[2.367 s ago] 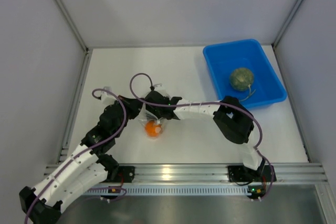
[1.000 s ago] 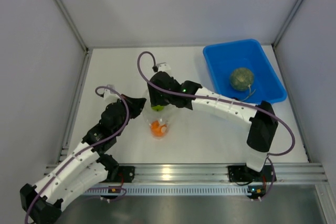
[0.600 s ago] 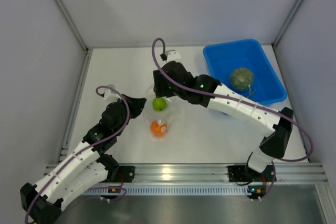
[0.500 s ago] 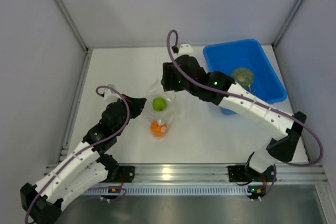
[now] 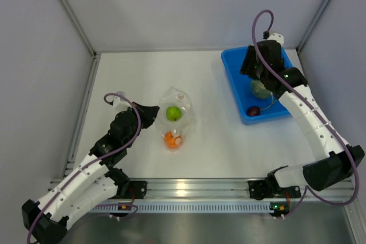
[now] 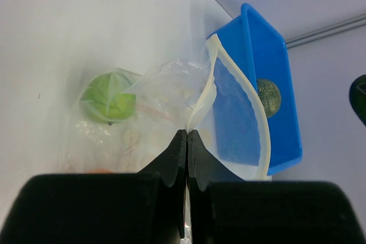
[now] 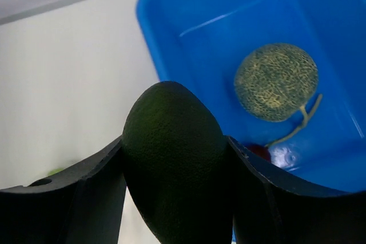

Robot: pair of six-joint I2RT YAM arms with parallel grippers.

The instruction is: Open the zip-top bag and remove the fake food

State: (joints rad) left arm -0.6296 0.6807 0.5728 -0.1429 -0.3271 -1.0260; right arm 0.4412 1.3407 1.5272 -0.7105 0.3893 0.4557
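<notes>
The zip-top bag (image 5: 176, 119) lies at mid-table, with a green apple (image 5: 173, 113) and an orange (image 5: 170, 139) showing through it. My left gripper (image 6: 187, 133) is shut on the bag's white rim (image 6: 213, 75), holding the mouth open; the green apple (image 6: 108, 98) lies inside. My right gripper (image 7: 175, 141) hangs over the blue bin (image 7: 189, 4), shut on a dark green, pebbly, egg-shaped fake food (image 7: 171, 187). In the bin lie a netted melon (image 7: 276, 82) and a small dark red piece (image 7: 260, 151). From above, the right gripper (image 5: 253, 71) partly covers the melon (image 5: 260, 90).
The blue bin (image 5: 230, 75) stands at the back right, close to the right wall post. The small dark piece (image 5: 253, 111) lies in its near corner. Grey enclosure walls bound the table on three sides, and an aluminium rail runs along the near edge.
My right arm has swung from the bag's mouth rightward to over the blue bin, carrying the dark green piece. A small dark piece now shows in the bin. The left arm has not moved.
</notes>
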